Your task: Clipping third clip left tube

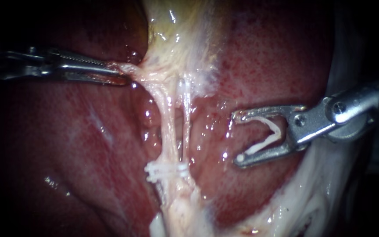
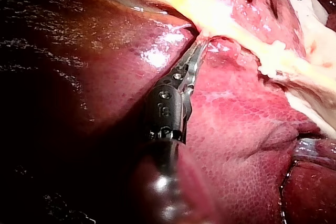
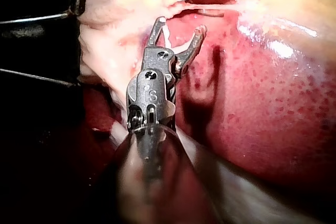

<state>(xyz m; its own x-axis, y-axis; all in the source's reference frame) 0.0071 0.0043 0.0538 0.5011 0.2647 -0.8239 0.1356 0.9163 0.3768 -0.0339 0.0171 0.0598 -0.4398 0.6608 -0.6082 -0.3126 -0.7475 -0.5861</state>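
Note:
Two pale tubes run down from the gallbladder [image 1: 176, 39]: the left tube [image 1: 165, 127] and the right tube [image 1: 186, 125]. White clips [image 1: 165, 172] sit low across the left tube. My left instrument [image 1: 120, 75] is shut on pale tissue at the gallbladder's base, also seen in the left wrist view [image 2: 202, 43]. My right instrument [image 1: 238, 137] stands off to the right of both tubes, touching neither. Its jaws stand wide apart and hold a white clip [image 1: 266, 138] between them. In the right wrist view those jaws [image 3: 178, 27] carry the clip [image 3: 169, 38] short of the tubes [image 3: 210, 11].
Red liver [image 1: 286, 52] lies on both sides of the tubes and under the right instrument. Whitish fatty tissue [image 1: 312, 193] runs along the lower right. The placed clips [image 2: 270, 56] show white in the left wrist view, beyond the left instrument.

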